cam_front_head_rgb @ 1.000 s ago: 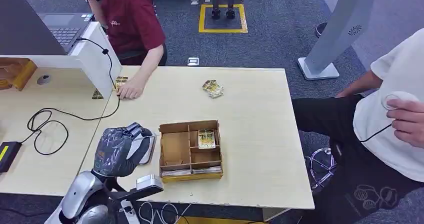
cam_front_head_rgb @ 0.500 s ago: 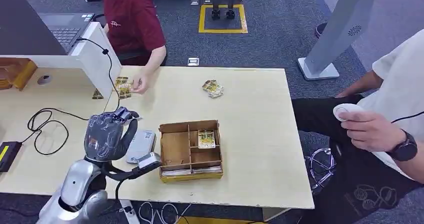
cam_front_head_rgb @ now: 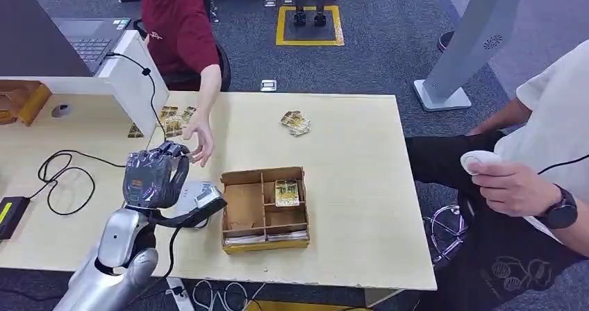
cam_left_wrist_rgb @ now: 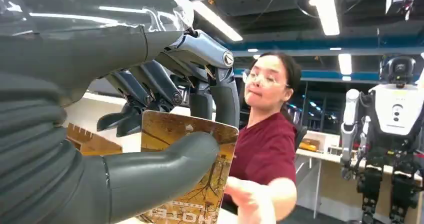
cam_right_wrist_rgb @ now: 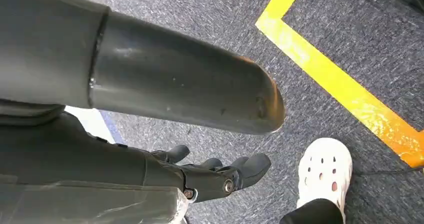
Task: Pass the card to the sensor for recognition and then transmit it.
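card [cam_left_wrist_rgb: 192,169] was pinched upright between the left hand's [cam_front_head_rgb: 149,178] thumb and dark fingers [cam_left_wrist_rgb: 150,91], raised above the table [cam_front_head_rgb: 347,151] just beyond the grey sensor [cam_front_head_rgb: 198,198]. a person's hand [cam_front_head_rgb: 200,143] reached in at one o'clock of the left hand, close to it. the wooden tray [cam_front_head_rgb: 264,210] sat at three o'clock beside the sensor, one card in a compartment. loose cards [cam_front_head_rgb: 296,123] lay further off at one o'clock. the right hand [cam_right_wrist_rgb: 220,171] hung over the floor, fingers loosely apart, holding nothing.
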